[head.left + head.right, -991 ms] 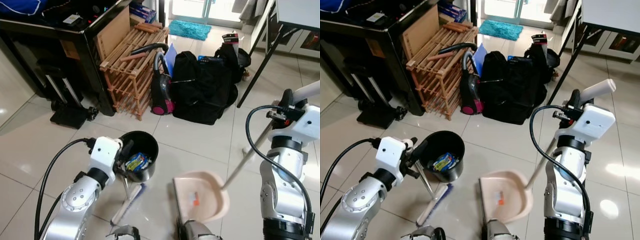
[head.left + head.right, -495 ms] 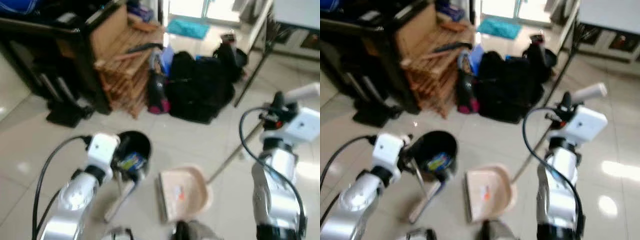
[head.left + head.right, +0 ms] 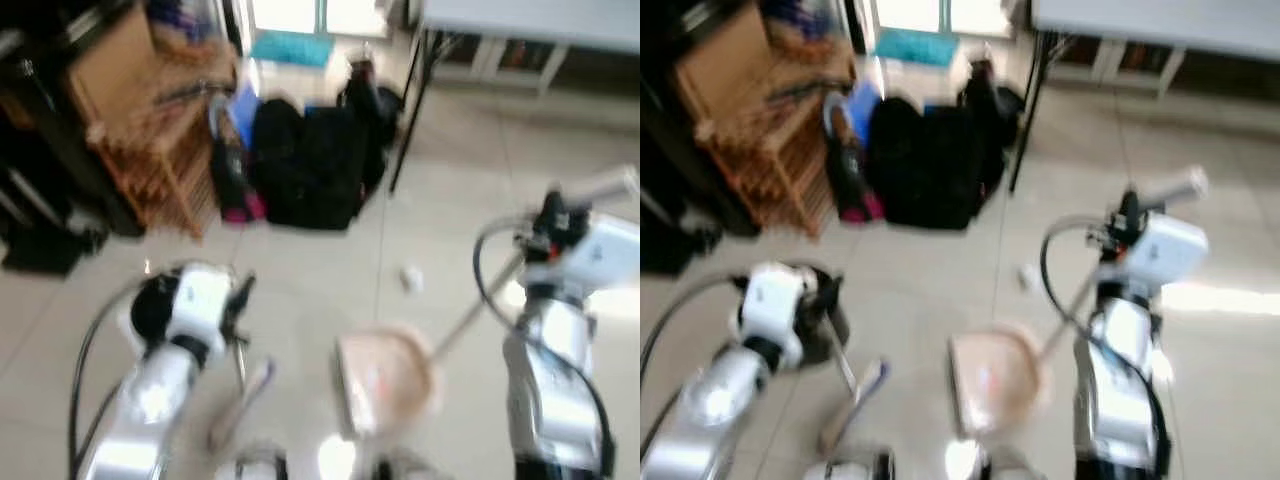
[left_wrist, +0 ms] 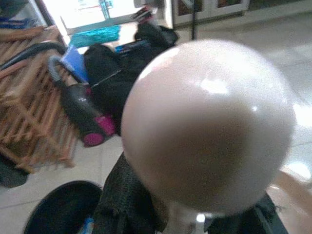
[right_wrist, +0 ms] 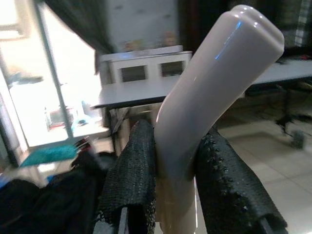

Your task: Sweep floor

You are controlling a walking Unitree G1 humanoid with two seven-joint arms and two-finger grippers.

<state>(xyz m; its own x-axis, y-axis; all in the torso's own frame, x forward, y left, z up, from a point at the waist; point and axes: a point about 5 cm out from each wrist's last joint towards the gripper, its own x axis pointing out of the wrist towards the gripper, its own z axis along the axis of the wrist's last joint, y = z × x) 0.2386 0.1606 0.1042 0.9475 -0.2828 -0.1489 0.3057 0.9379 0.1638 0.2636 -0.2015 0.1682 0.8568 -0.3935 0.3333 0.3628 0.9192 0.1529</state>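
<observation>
Head views blurred. Right gripper [image 5: 168,195] clamped on pale dustpan handle [image 5: 209,92], fingers [image 5: 134,175] pressing both sides; pink dustpan [image 3: 385,375] on tile floor [image 3: 320,280] between arms. Left gripper [image 4: 161,219] apparently closed round broom handle's rounded knob [image 4: 207,124]; broom head [image 3: 240,395] low on floor beside left arm. Small white scrap [image 3: 410,278] ahead of dustpan. Black bin [image 4: 63,207] near left gripper.

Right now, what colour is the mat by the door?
Teal; the mat shows best in the left wrist view.
</observation>
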